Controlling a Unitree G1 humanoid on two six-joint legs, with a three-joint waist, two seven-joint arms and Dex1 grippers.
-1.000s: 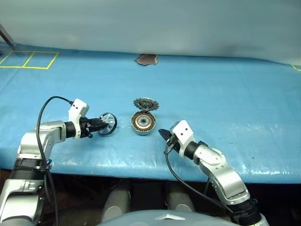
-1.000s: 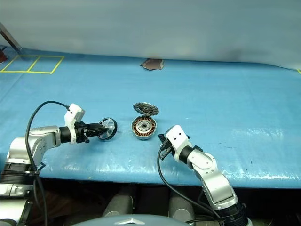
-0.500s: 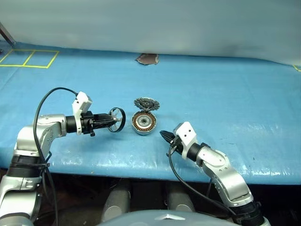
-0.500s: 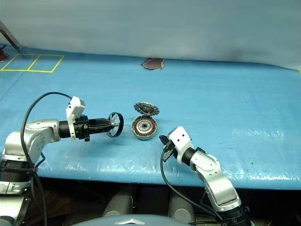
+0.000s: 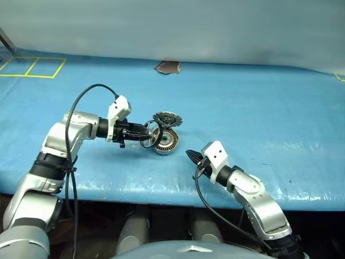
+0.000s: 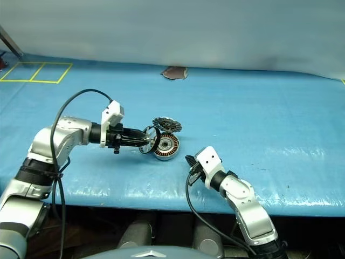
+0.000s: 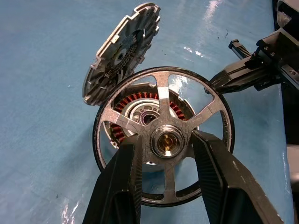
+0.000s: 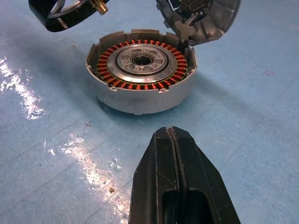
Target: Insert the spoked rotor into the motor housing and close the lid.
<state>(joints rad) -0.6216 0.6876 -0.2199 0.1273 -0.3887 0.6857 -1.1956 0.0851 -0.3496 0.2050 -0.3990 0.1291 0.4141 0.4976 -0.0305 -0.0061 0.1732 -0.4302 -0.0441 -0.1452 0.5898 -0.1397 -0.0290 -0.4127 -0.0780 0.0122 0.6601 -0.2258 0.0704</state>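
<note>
My left gripper (image 5: 144, 133) is shut on the hub of the spoked rotor (image 5: 151, 135), a thin dark ring with slim silver spokes (image 7: 163, 100). The rotor hangs tilted in the air over the left edge of the motor housing (image 5: 165, 141), apart from it. The housing (image 8: 140, 70) sits on the blue table with its copper windings and silver hub showing. The lid (image 5: 167, 118) stands up open at the housing's far edge, its dark cut-outs (image 7: 119, 51) visible. My right gripper (image 5: 190, 156) is shut and empty, just off the table a little in front and to the right of the housing.
A blue sheet (image 5: 259, 108) covers the table; its front edge (image 5: 161, 189) runs on the near side of my right gripper. A brown patch (image 5: 168, 67) lies at the back centre. Yellow tape squares (image 5: 32, 67) mark the far left corner. A pale wall (image 5: 172, 27) closes off the back.
My left arm has carried the rotor to the right and upward, from left of the housing to over its left edge, and the wrist has rolled. The right arm has stayed put.
</note>
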